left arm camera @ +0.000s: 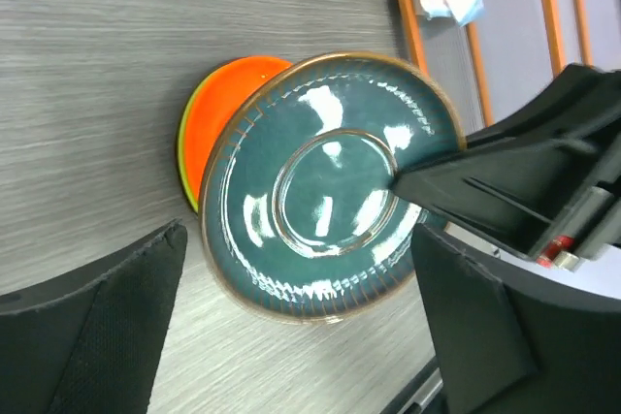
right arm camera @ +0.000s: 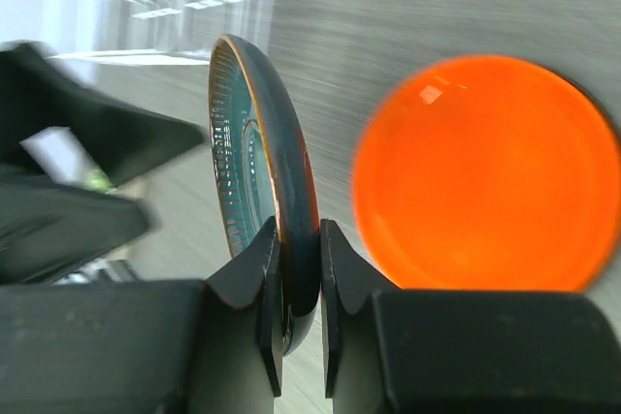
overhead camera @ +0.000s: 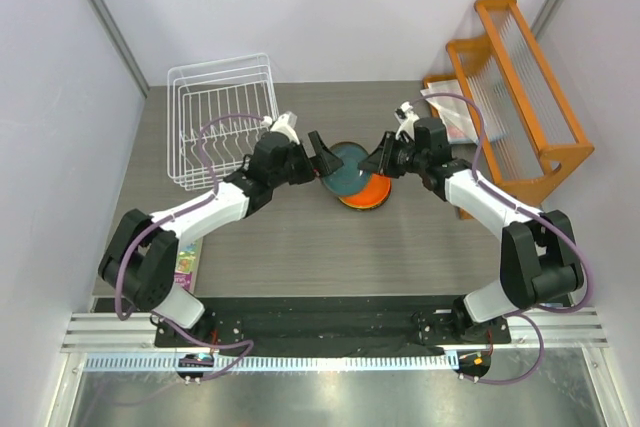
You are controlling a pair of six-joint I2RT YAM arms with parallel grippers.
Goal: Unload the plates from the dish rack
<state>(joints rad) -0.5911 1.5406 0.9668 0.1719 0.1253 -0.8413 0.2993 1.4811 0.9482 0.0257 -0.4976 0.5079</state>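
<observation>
The wire rack (overhead camera: 222, 122) sits at 10 o'clock on the table (overhead camera: 300, 247), and the wooden rack (overhead camera: 520, 87) at 2 o'clock, by the right edge. A plate stack (overhead camera: 370, 197) lies near the centre. The held plate (overhead camera: 343, 169) overlaps the stack's 10 o'clock side, its rim between the fingers of the right gripper (overhead camera: 381, 161) at 3 o'clock. The left gripper (overhead camera: 325, 159) is at its 9 o'clock. A booklet (overhead camera: 187, 265) lies at 8 o'clock.

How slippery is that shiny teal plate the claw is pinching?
Probably quite slippery: the teal plate has glossy glare, and the right claw grips only its thin rim. It looks stiff and likely breakable if dropped. Held on edge, it could swing or tip.
</observation>
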